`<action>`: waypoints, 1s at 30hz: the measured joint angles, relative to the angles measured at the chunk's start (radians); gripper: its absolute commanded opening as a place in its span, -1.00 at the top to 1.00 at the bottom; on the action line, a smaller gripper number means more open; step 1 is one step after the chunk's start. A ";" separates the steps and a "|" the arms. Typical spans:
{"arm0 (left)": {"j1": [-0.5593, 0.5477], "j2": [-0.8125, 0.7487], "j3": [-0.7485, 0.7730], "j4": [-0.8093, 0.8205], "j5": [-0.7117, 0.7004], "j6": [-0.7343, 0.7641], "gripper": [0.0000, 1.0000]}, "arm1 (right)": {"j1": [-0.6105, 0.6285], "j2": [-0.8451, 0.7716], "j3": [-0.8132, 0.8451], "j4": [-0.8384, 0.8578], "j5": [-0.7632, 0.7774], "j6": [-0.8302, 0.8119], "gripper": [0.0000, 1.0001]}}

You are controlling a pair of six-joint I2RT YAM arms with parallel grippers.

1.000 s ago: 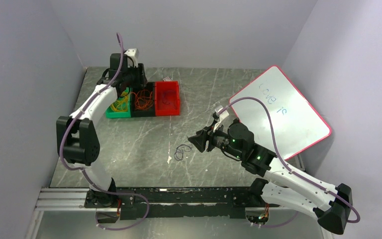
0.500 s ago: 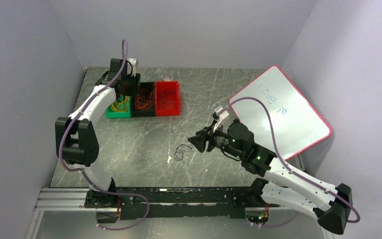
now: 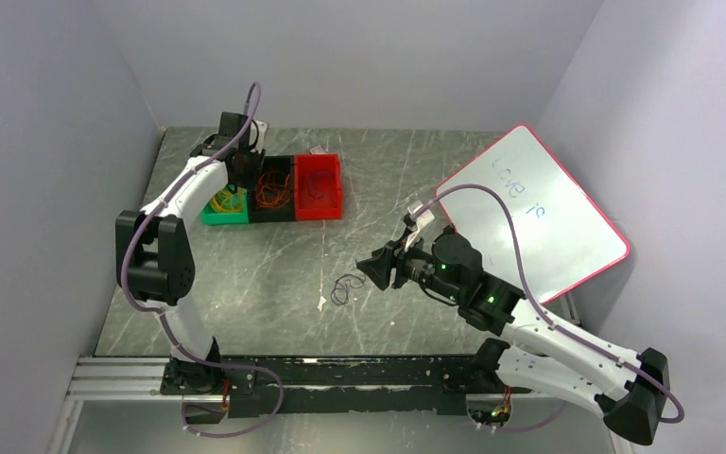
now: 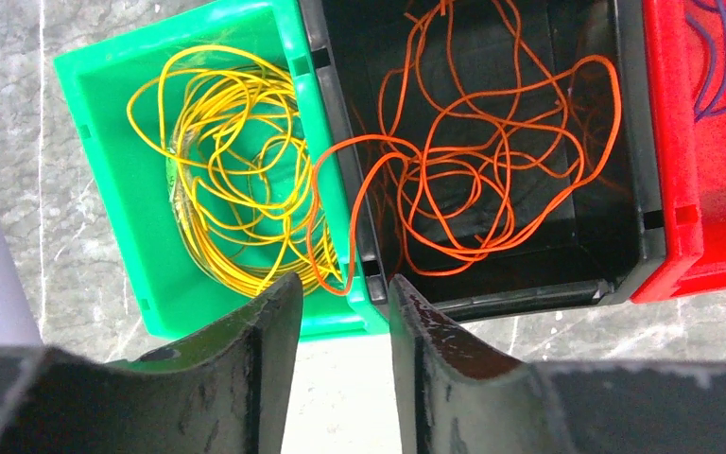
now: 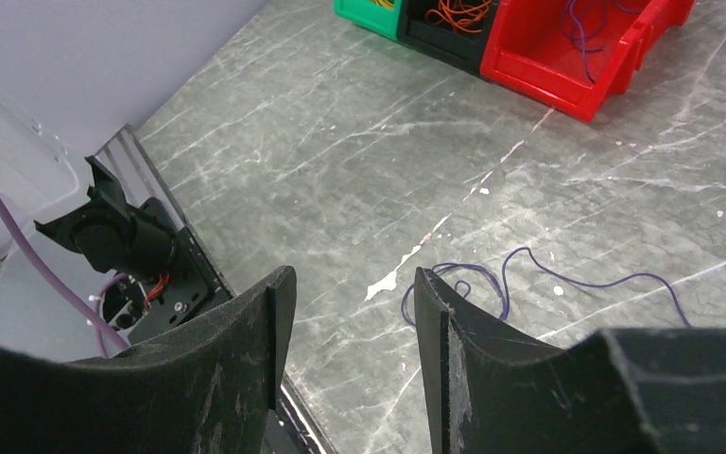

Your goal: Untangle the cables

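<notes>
Yellow cables (image 4: 217, 189) lie coiled in a green bin (image 4: 104, 142). Orange cables (image 4: 473, 180) lie tangled in a black bin (image 4: 529, 293); one orange loop (image 4: 326, 251) hangs over the shared wall into the green bin. My left gripper (image 4: 345, 293) hovers above the near edge of these bins (image 3: 236, 170), open and empty. A dark purple cable (image 3: 345, 287) lies loose on the table, also in the right wrist view (image 5: 520, 274). My right gripper (image 3: 371, 271) is open and empty just right of it (image 5: 354, 284).
A red bin (image 3: 318, 186) holding thin purple cable (image 4: 718, 66) stands right of the black bin (image 3: 271, 194). A red-framed whiteboard (image 3: 539, 218) leans at the right wall. The aluminium rail with the arm bases (image 3: 340, 374) runs along the near table edge.
My left arm has swung its wrist down and round over the green and black bins. The right arm and the loose cable have not moved.
</notes>
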 measured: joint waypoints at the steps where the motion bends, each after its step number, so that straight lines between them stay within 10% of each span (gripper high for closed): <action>1: -0.002 0.002 0.001 -0.002 -0.003 0.003 0.17 | 0.000 0.001 0.000 0.000 0.000 0.000 -0.05; 30: -0.018 0.067 0.057 -0.011 -0.011 0.021 0.86 | 0.000 0.002 0.000 0.000 0.000 0.000 -0.05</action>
